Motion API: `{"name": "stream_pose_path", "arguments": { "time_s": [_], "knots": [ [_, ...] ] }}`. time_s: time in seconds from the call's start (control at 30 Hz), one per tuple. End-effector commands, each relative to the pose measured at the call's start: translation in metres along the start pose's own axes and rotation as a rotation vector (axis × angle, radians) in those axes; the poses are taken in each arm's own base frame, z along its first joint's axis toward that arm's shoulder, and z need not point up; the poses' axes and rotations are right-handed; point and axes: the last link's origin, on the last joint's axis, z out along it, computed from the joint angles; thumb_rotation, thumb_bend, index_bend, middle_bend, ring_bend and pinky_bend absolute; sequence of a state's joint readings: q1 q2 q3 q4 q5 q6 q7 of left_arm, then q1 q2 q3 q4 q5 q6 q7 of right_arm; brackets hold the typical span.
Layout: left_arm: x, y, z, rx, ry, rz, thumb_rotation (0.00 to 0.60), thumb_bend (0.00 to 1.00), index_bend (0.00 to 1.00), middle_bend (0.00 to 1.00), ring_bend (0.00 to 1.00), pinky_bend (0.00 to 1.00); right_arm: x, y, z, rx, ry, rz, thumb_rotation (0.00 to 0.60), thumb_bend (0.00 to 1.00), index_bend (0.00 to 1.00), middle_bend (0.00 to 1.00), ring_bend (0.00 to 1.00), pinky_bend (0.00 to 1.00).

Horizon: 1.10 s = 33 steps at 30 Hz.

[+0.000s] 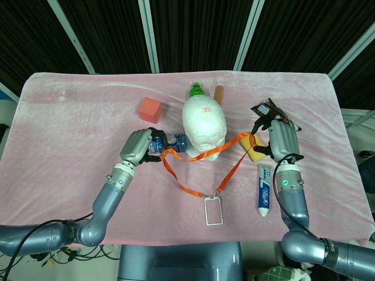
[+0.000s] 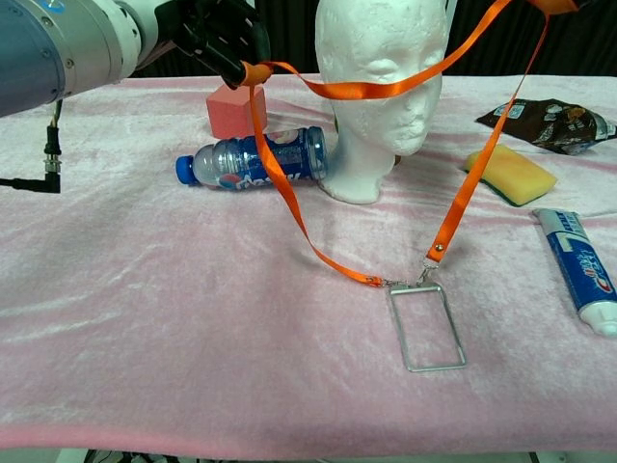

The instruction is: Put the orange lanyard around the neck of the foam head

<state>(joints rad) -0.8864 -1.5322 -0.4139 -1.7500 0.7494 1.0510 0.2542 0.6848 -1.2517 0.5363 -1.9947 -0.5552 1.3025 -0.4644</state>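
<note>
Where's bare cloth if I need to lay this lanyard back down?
Bare pink cloth lies left of the clear badge holder, in front of the blue bottle. Crowded on the right: yellow sponge, toothpaste tube, brown wrapper.

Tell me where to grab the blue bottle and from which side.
Grip the bottle around its middle, coming from above. It lies on its side against the foam head, so the round body sits exposed; its blue cap points away from the head.

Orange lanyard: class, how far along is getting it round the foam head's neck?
Done: left hand and right hand each grip the orange lanyard, lifted and spread. In hand: the strap crosses the foam head at face height. Left: passing the loop over the crown and lowering it to the neck.
</note>
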Motion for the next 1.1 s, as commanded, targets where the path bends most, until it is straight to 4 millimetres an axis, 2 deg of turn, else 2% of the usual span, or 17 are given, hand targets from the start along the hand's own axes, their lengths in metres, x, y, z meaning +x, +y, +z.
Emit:
{"name": "stream_pose_path", "arguments": {
  "time_s": [0.03,0.47,0.87,1.1],
  "knots": [
    [0.002,0.002,0.002,-0.003,0.008,-0.016,0.6,0.46,0.69,0.52,0.32,0.39,0.006,-0.003,0.004,0.002,0.009,0.005,0.6,0.58,0.92,0.35,0.39,0.33],
    [0.019,0.01,0.013,-0.037,0.094,-0.022,0.6,0.46,0.7,0.53,0.32,0.39,0.028,-0.012,0.026,-0.003,0.021,0.036,0.6,0.58,0.92,0.35,0.39,0.33],
    [0.025,0.011,0.014,-0.044,0.108,-0.063,0.6,0.46,0.7,0.54,0.32,0.39,0.036,-0.022,0.031,0.008,0.027,0.039,0.6,0.58,0.92,0.35,0.39,0.33],
    [0.033,0.011,0.021,-0.039,0.156,-0.093,0.6,0.46,0.7,0.54,0.32,0.39,0.039,-0.025,0.044,0.001,0.027,0.046,0.6,0.58,0.92,0.35,0.39,0.33]
  ]
}}
